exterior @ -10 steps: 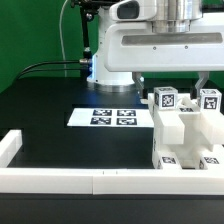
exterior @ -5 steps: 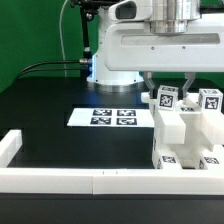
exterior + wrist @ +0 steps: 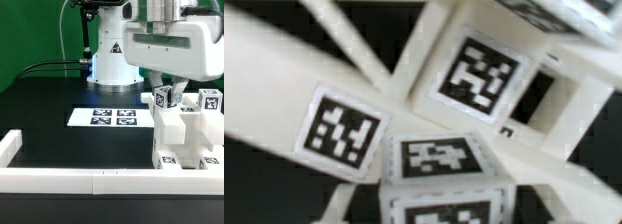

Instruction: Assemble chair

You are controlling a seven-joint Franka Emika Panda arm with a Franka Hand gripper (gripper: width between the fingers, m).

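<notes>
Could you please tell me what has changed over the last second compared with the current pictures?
The arm's wrist has turned, so its white housing now looks narrower, above the chair parts. The gripper has taken hold of a tagged chair part. That part has turned in place; the other chair parts, the marker board and the white fence stayed put.

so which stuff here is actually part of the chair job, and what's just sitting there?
Part of the job:
- chair parts, white tagged pieces clustered at the exterior view's right
- gripper, low over that cluster; jaws closed on a tagged piece

Just there:
- marker board, flat on the table
- white rail along the near table edge
- cables behind the arm base
</notes>
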